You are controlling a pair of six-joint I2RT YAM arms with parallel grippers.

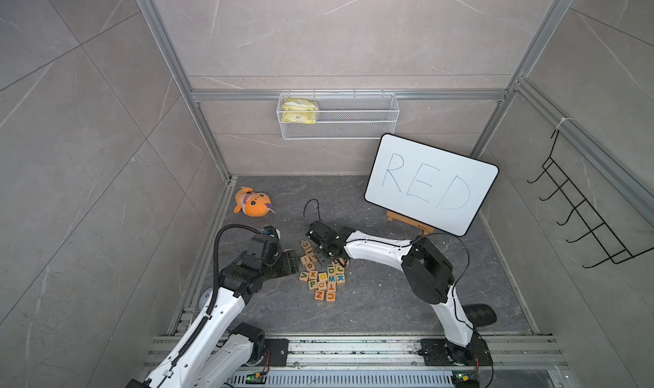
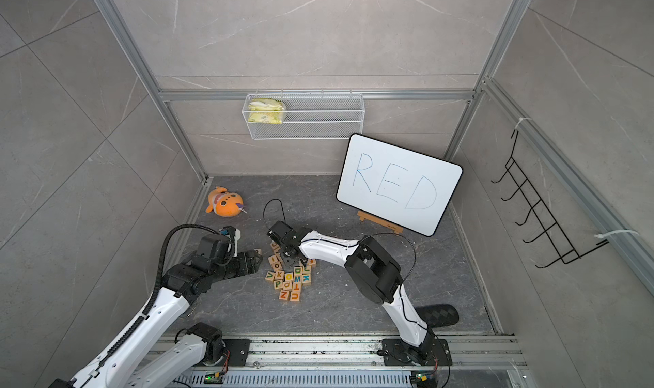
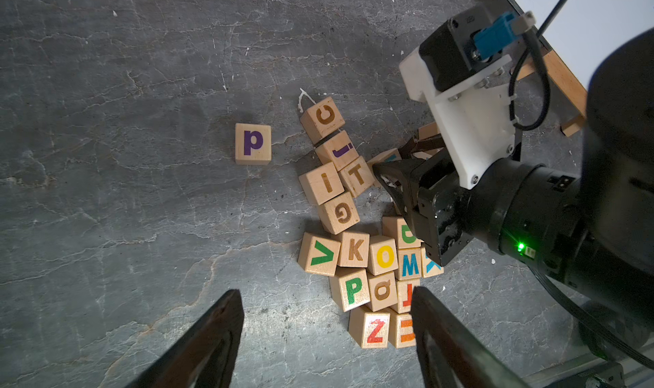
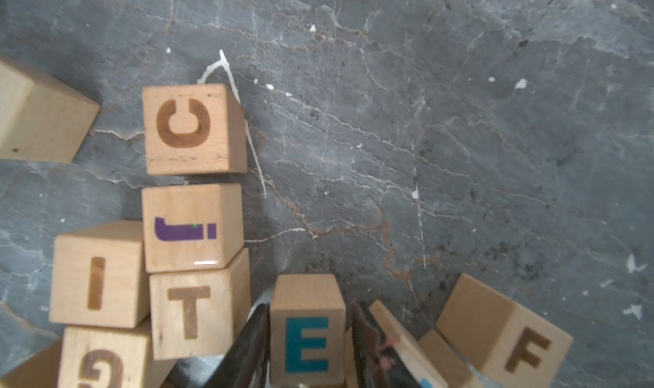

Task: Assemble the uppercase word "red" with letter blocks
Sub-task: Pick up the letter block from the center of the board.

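The right gripper (image 4: 308, 310) has its two dark fingers (image 4: 244, 351) pressed flat against opposite plain sides of the E block (image 4: 307, 347), pinching it at the far edge of the heap of letter blocks (image 1: 320, 280). Holding it by the sides leaves the teal-green E facing up, so the letter should be readable wherever the cube is set down. It is a tight spot: the T block (image 4: 191, 312) sits just beside one finger and another cube leans close to the other, with the F block (image 4: 527, 347) beyond it. This probably explains why the fingers go in narrow and upright. I cannot tell whether the E block has left the grey stone slab (image 4: 442, 120). The left gripper (image 3: 325, 297) hangs beside the heap with its fingers spread and nothing between them, apparently kept out of the right arm's way. The D block (image 1: 331, 270) lies inside the heap with its green letter up, close to the right gripper. I cannot find the R among the visible faces. A lowercase p block (image 3: 253, 143) lies apart from the rest. The whiteboard (image 1: 431, 184), propped at the back with RED written on it, gives the spelling to copy. The bare slab around the heap offers room for the word.
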